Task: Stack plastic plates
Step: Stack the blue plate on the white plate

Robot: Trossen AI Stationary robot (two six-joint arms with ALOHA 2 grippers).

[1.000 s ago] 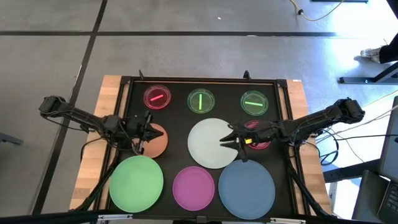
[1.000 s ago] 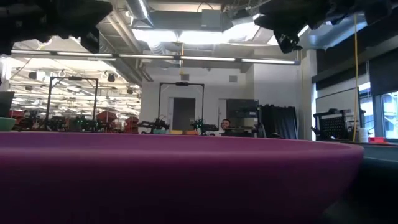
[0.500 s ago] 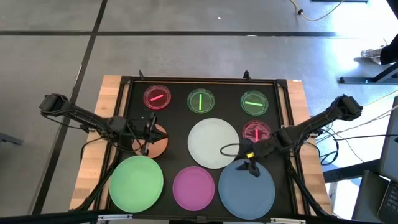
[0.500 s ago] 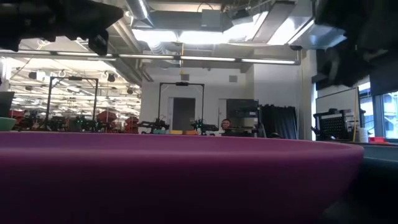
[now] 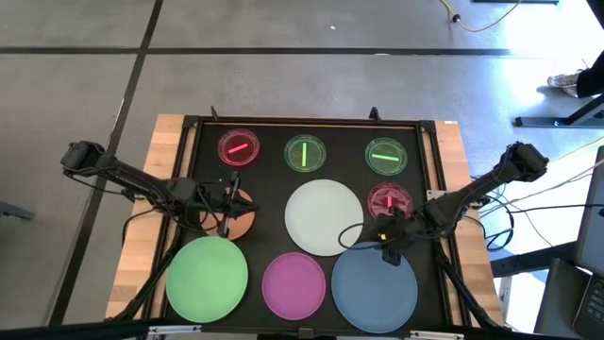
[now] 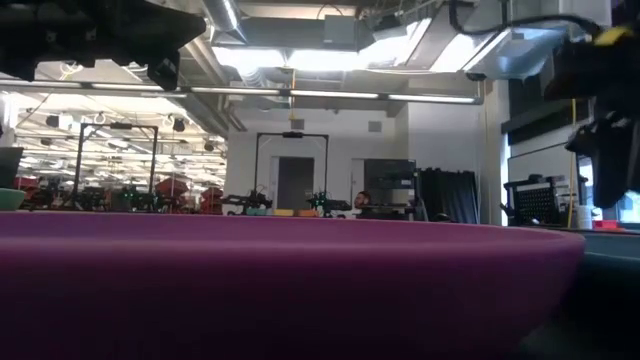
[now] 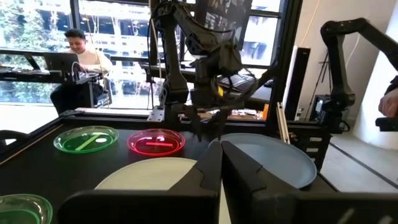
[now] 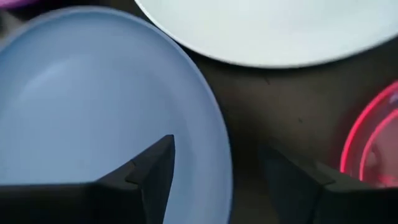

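- Straddling the blue plate's (image 8: 93, 93) rim, the right claw (image 8: 217, 168) gapes, empty; it should drop squarely before pinching.
- Left claw (image 5: 229, 195), over the orange plate (image 5: 238, 219): grip unclear.

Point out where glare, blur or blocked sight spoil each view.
High view: even light, all sharp. Low view: the magenta plate fills the lower half as a blur, ceiling lights glare. Left wrist view: bright windows behind, own fingers soft. Right wrist view: very close, the blue plate and white plate soft-edged.
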